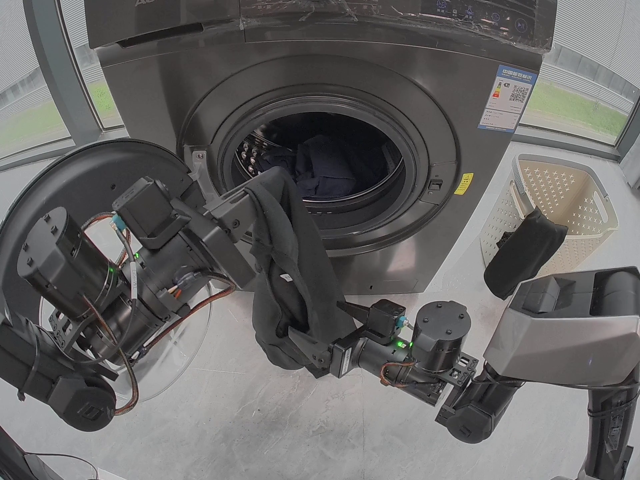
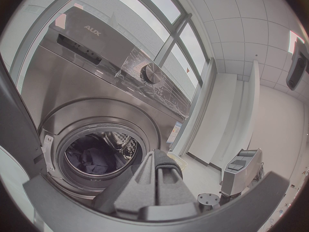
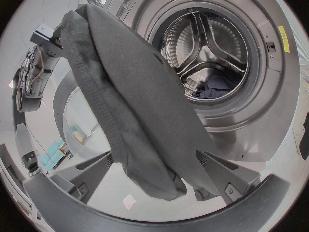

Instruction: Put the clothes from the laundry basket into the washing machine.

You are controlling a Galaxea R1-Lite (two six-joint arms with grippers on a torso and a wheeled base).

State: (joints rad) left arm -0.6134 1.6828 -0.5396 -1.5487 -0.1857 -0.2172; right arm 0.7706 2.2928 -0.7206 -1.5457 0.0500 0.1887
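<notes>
My left gripper [image 1: 257, 198] is clamped on the top of the garment [image 1: 293, 268], which hangs below it, just in front of the drum [image 1: 257, 151]. My right gripper [image 1: 303, 348], under the left, has its fingers apart with the garment's lower fold between them.

I judge the tail should be gathered and lifted first, or it will drag on the lip [image 1: 373, 211] under the opening. Ahead of my left hand the opening is wide, and the heap [image 1: 327, 168] inside lies low. The open door [image 1: 80, 175] stands close on that hand's outer side. The basket [image 1: 567, 165] is well off beyond my right.
</notes>
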